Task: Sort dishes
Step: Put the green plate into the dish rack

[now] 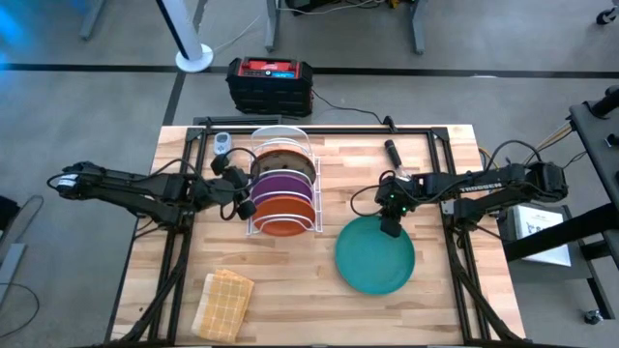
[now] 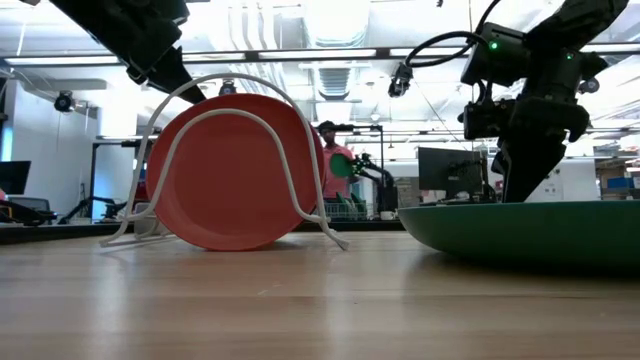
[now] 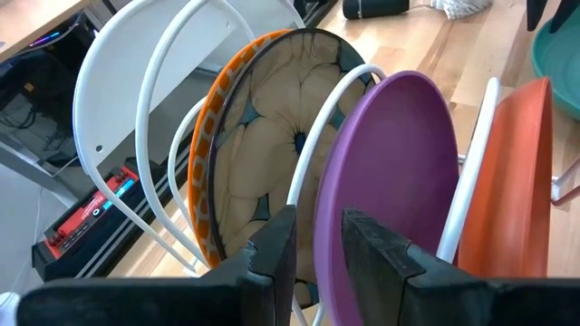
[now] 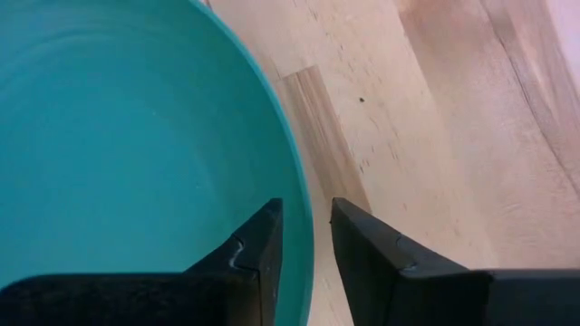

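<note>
At least four plates in the rack, one flat on the table.

My left gripper (image 3: 317,249) sits narrowly parted, grasping nothing, beside the white wire rack (image 1: 281,184); in it stand on edge, faces along the rack's row, several plates, among them one orange-patterned plate (image 3: 263,154), one purple plate (image 3: 390,172), one orange plate (image 3: 512,181); my right gripper (image 4: 304,240) straddles the rim of the one teal plate (image 1: 374,255), lying flat to the right, whether clamped I cannot tell.

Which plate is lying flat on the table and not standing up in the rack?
The big teal plate. It lies flat on the table; the orange, purple and patterned plates stand upright in the white rack.
</note>
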`<state>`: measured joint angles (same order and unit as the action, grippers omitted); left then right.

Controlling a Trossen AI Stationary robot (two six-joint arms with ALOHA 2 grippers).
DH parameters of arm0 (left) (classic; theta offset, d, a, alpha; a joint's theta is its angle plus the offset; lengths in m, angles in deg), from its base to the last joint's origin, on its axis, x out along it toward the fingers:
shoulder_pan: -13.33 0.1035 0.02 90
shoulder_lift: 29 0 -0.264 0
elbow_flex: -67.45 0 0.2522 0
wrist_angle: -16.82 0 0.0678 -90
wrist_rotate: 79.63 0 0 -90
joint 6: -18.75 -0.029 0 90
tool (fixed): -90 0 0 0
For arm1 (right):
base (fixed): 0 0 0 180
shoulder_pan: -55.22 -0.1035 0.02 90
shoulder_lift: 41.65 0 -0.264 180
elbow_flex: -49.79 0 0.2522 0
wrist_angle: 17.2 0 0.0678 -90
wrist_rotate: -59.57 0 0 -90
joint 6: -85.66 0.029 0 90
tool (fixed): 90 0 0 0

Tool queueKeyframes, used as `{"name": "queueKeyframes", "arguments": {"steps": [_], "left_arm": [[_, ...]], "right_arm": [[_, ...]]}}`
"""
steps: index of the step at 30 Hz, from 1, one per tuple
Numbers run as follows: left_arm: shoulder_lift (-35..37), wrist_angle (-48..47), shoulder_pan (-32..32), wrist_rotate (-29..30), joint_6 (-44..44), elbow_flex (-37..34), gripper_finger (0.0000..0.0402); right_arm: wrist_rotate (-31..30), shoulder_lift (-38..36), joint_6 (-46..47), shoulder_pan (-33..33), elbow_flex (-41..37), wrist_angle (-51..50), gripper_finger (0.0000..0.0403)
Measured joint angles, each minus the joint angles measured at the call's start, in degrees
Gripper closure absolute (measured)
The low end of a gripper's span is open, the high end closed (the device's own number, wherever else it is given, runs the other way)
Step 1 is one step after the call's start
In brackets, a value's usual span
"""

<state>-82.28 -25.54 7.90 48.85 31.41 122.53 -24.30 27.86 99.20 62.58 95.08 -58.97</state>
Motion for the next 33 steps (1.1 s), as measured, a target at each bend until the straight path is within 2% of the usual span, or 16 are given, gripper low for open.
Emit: {"name": "queueKeyframes", "arguments": {"steps": [11, 15, 21, 27, 33], "left_arm": [[0.00, -0.07, 0.00, 0.00, 0.01, -0.04, 0.0322], [0.00, -0.07, 0.02, 0.00, 0.01, -0.04, 0.0322], [0.00, 0.05, 0.00, -0.04, -0.01, -0.09, 0.0322], [0.00, 0.10, 0.02, -0.04, -0.45, -0.11, 0.0322], [-0.02, 0.13, 0.02, -0.04, -0.45, -0.24, 0.0322]], "right_arm": [[0.00, -0.01, -0.04, 0.00, 0.02, -0.11, 0.0357], [0.01, -0.09, -0.07, 0.00, 1.40, -2.16, 0.0358], [-0.56, -0.14, 0.22, 0.04, 4.97, -9.39, 0.0323], [-1.57, 1.18, 1.39, 0.04, 4.42, -8.99, 0.0278], [-1.20, 5.63, 2.03, -0.06, 3.52, -6.79, 0.0234]]}}
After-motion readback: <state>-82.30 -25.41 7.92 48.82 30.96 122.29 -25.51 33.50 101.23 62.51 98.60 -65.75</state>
